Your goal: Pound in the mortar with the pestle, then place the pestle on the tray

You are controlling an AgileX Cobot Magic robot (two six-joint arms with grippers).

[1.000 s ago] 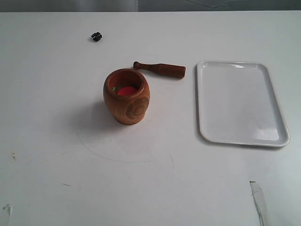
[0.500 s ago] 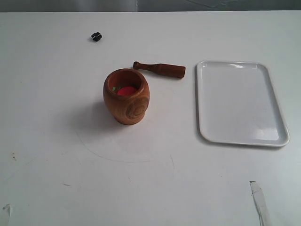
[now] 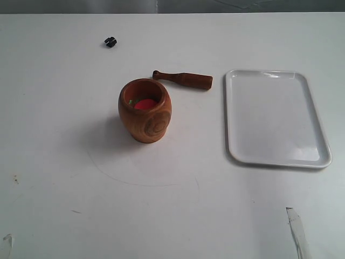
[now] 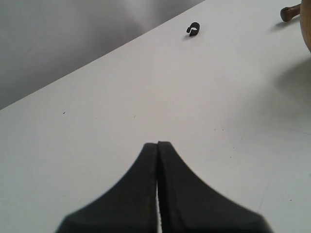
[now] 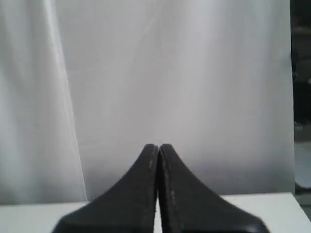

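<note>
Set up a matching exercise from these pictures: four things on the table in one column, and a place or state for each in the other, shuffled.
Things
1. mortar
2. pestle
3. tray
4. small black clip

Places or states
A. white, lying flat at the right of the exterior view
B. standing upright with something red inside
C. alone toward the far left of the table
D. lying on its side just beyond the mortar

Pairs: 1-B, 2-D, 3-A, 4-C
</note>
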